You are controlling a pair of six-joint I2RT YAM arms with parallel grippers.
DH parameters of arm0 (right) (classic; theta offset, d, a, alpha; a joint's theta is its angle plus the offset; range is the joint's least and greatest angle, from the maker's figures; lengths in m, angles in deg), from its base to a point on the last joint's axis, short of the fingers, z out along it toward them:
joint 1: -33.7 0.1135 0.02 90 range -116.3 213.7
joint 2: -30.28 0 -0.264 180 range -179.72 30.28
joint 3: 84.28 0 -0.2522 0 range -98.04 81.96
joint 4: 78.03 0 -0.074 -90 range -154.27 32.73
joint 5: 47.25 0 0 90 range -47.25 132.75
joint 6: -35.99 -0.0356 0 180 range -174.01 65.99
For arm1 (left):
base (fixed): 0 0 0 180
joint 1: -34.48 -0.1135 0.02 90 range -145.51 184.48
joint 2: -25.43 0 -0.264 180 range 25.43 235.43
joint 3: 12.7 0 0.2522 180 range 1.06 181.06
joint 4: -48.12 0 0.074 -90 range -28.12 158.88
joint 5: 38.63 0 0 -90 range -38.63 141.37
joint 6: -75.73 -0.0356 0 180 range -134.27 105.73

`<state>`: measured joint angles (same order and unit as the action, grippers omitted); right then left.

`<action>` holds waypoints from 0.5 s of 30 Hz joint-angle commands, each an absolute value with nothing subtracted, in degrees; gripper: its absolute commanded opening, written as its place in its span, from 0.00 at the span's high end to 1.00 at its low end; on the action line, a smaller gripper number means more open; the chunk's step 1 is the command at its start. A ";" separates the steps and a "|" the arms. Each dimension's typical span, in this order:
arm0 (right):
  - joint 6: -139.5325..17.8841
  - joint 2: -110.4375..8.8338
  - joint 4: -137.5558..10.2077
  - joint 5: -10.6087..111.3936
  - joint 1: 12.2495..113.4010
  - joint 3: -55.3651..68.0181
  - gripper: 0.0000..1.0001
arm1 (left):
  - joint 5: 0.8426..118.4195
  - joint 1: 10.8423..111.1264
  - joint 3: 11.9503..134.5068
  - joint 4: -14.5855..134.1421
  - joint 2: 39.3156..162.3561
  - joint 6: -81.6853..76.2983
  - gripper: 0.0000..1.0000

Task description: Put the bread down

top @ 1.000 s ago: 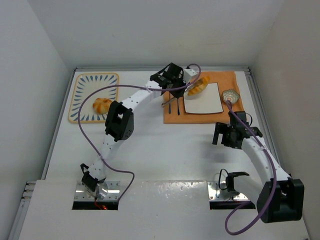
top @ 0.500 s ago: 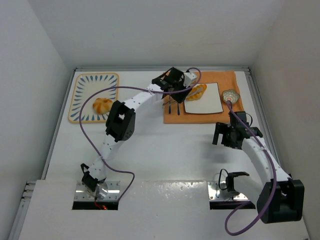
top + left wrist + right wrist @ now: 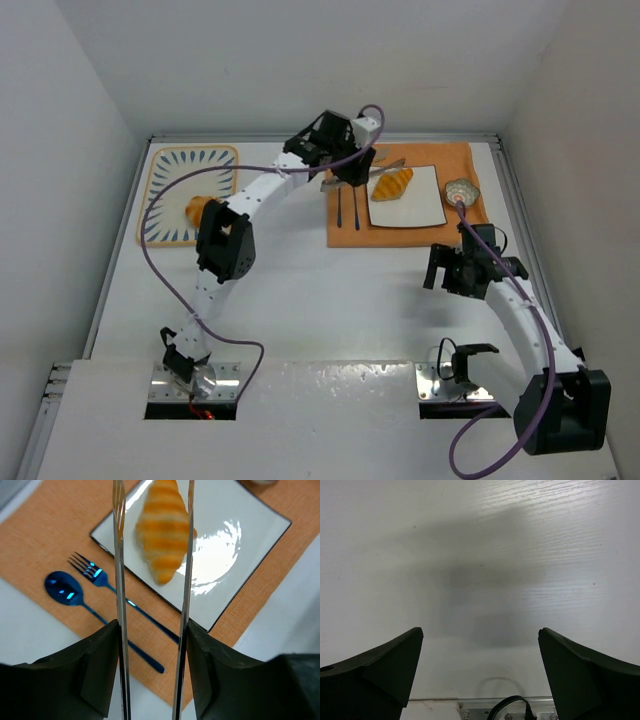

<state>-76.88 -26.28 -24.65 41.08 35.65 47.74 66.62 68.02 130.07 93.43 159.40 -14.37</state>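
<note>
White desk (image 3: 320, 300) carries at its left a patterned tray (image 3: 165, 190) holding the bun (image 3: 195, 210), then the left arm's jaws spread above the croissant (image 3: 165, 530) lying on a white plate (image 3: 235, 540) on an orange mat (image 3: 50, 535), and the right arm's jaws spread wide over the desk.

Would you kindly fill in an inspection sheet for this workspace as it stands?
Surface: white table; orange placemat at the far right.
Job's things: croissant lying on the white plate; bun on the patterned tray, partly hidden by the left arm.
Clutter: blue fork and spoon on the placemat beside the plate; small bowl by the plate's far right corner.
Grippers: left gripper open above the croissant; right gripper open over bare table.
Cables: purple cable looping along each arm.
Surroundings: white walls on three sides.
</note>
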 commanded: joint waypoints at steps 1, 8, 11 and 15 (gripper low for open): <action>-76.95 -24.84 -24.19 42.49 35.54 46.89 0.02 | 71.84 64.11 133.69 93.96 150.59 -11.72 0.43; -77.30 -21.32 -24.46 44.86 35.54 50.14 0.02 | 73.53 53.75 125.18 97.56 139.81 -11.36 0.43; -76.86 -20.79 -24.45 45.83 35.54 50.76 0.02 | 71.85 47.68 116.49 98.09 133.57 -11.99 0.43; -76.77 -21.05 -26.03 47.23 35.54 51.46 0.03 | 70.79 37.86 107.01 98.62 125.90 -12.52 0.43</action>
<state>-76.88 -21.58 -24.41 45.08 35.68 50.89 71.18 43.13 112.37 97.34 132.43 -12.23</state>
